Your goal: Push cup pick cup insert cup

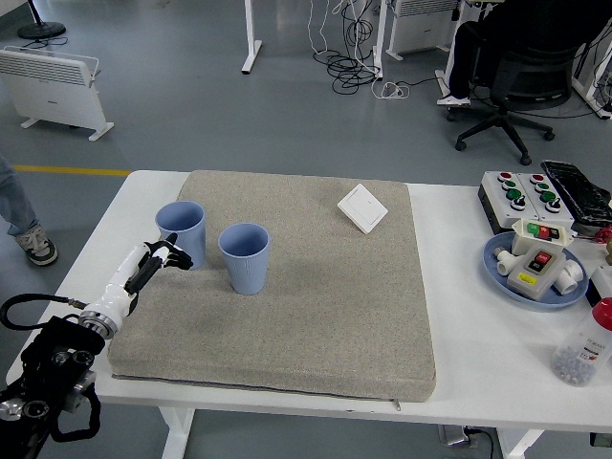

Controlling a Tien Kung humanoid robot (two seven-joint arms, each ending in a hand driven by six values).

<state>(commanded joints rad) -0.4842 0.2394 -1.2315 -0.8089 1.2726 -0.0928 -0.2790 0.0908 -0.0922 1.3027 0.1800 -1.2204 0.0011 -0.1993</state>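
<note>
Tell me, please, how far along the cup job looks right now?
Nothing looks finished yet. The two blue cups stand upright and apart on the grey mat, neither inside the other. The left hand is at the near side of the left cup, fingers curled, not gripping it. Grasping, lifting it and setting it into the right cup all remain.

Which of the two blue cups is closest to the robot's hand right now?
The left blue cup, the one nearer the mat's left edge. The left hand is right beside its base, while the other blue cup stands farther right, apart from the hand.
</note>
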